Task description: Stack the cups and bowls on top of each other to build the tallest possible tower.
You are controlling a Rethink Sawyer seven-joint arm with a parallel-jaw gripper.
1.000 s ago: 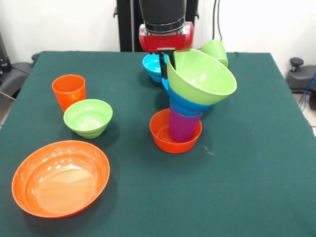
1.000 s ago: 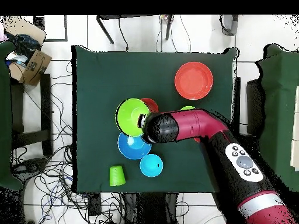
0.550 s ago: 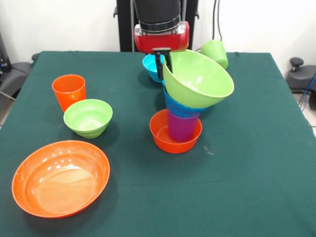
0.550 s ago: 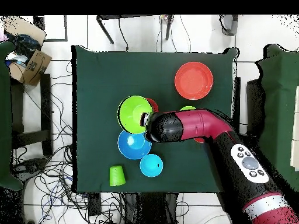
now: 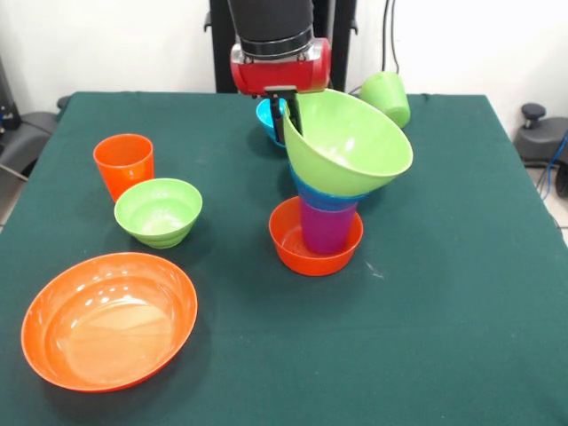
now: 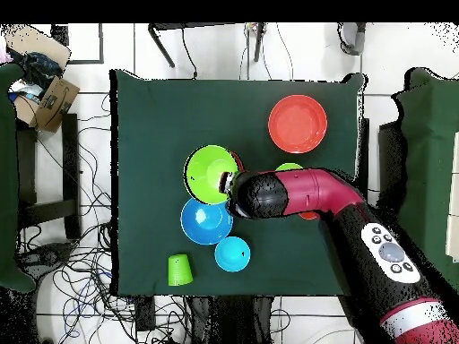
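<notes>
Glossy plastic dominates: the big orange bowl shines with reflections, as does the large green bowl. The orange cup looks smooth plastic. A matt green cloth covers the table. The arm's red shell gleams.

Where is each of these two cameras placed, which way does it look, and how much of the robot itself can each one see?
Front view: sits across the table, facing the robot; shows the tower, with the gripper on the large green bowl.
Overhead view: hangs above, looking straight down; shows the red arm reaching in from the bottom right.
Both share the large green bowl, large orange bowl and green tablecloth.
</notes>
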